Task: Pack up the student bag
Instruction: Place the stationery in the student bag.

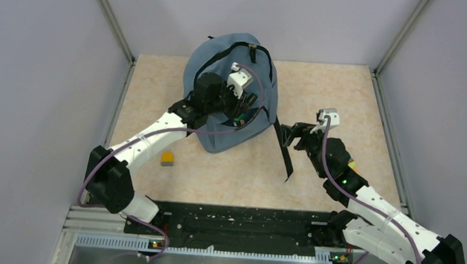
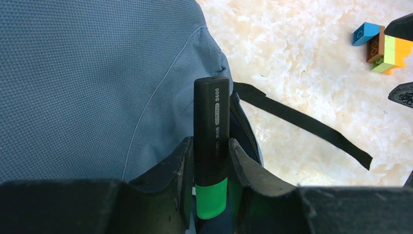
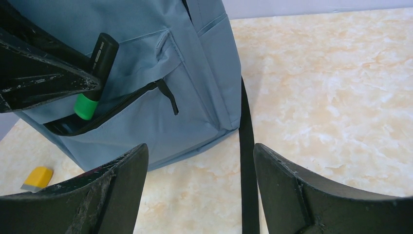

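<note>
Pointing loop-end far, student bag (image 1: 233, 141) (long axis near-to-far); left claw (image 2: 209, 146) pinching marker (image 2: 212, 112); right claw (image 3: 199, 148) spread.

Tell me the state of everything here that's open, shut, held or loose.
student bag: front pocket unzipped.
left gripper: shut on the highlighter.
highlighter: held, green end at the pocket mouth.
right gripper: open, empty.
yellow block: loose on the table.
toy bricks: stacked together, loose on the table.
</note>
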`<state>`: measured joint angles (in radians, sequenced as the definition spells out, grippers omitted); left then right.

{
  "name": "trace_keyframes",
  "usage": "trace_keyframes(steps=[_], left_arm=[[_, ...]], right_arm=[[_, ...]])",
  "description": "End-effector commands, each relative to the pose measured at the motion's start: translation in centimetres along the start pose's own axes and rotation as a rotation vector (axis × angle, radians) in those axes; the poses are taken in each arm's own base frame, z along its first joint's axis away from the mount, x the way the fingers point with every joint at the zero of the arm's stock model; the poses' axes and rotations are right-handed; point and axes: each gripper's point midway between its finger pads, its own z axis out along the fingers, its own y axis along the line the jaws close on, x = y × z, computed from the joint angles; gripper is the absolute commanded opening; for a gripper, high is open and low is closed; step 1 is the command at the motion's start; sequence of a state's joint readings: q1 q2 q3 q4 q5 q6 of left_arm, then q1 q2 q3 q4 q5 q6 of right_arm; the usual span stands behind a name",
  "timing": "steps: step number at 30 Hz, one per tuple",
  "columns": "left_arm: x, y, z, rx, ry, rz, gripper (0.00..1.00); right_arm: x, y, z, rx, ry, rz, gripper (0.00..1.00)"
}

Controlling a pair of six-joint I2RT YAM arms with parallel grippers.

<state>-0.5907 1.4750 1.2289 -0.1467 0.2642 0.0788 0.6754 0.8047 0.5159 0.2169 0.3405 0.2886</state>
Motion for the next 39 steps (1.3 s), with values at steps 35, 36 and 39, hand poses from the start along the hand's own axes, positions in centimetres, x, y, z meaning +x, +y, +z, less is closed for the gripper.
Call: trace_keyframes(steps=[35,36,39], left_arm=[[-1.7,-1.7,-6.4,-0.046,-0.099,-0.177,0.63],[-1.4,-1.6,-7.1,-0.064,-0.1,-0.209,0.63],[-0.1,-1.6,-8.9,-0.109,-0.105,-0.28,0.67]], right_arm=[[-2.1,-1.0,-0.1,0.049,-0.026,-0.086,0.88],[-2.1,-0.9,-0.2,0.041,-0.019,-0.102,0.89],[-2.5,-1.0,-0.5,0.04,-0.011,-0.12,0.94]])
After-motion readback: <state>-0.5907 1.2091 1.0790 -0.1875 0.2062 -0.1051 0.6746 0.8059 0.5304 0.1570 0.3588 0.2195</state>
